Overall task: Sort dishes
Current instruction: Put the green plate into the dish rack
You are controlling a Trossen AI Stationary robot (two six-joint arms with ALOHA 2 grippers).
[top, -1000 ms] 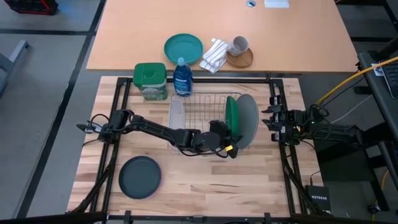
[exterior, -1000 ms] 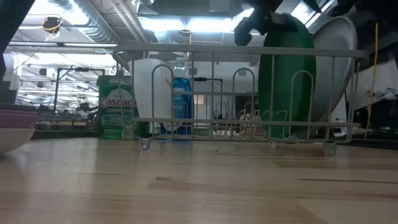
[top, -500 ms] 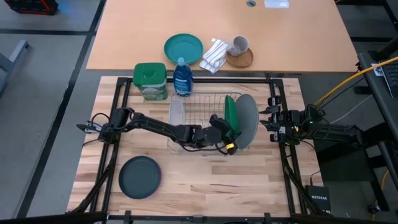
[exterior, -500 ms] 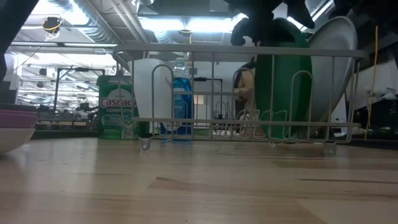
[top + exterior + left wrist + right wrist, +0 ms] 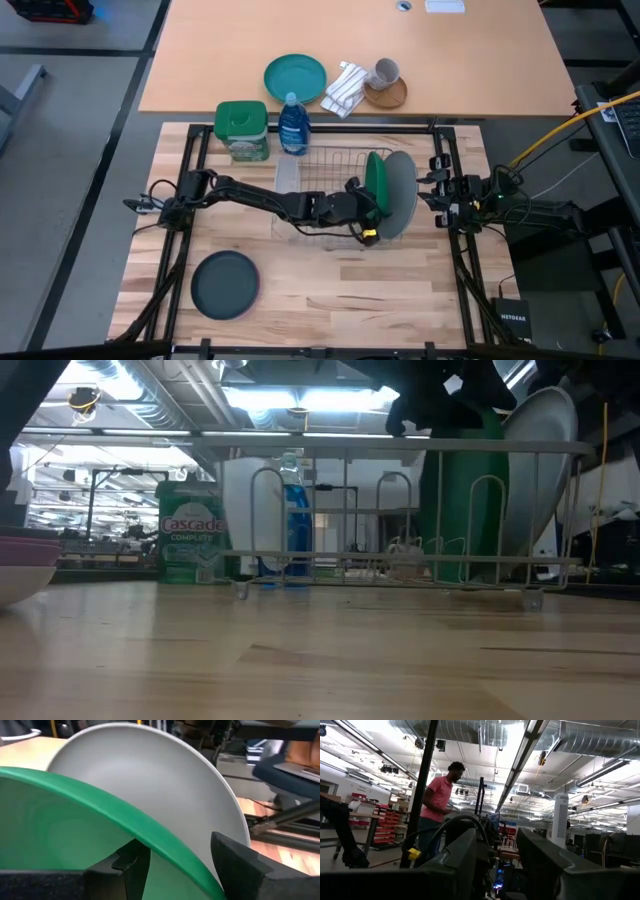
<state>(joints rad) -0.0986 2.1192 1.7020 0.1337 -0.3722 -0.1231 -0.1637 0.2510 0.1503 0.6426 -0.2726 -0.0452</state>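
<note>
A green plate stands on its edge in the wire rack, close beside a light grey plate nearer the table's right edge. Both show in the low view, the green plate in front of the grey plate. My left gripper is open. Its fingers stand on either side of the green plate's rim, with the grey plate behind. A dark grey plate lies flat at the near left. My right gripper waits open at the table's right edge.
A green-lidded tub and a blue soap bottle stand just behind the rack. On the far table are a teal plate, a cloth and a mug. A pink-over-white stack edge shows in the low view.
My left gripper has moved toward the table's far edge along the green plate's rim and has rolled about its own axis. The green plate stays standing in the rack beside the grey one.
</note>
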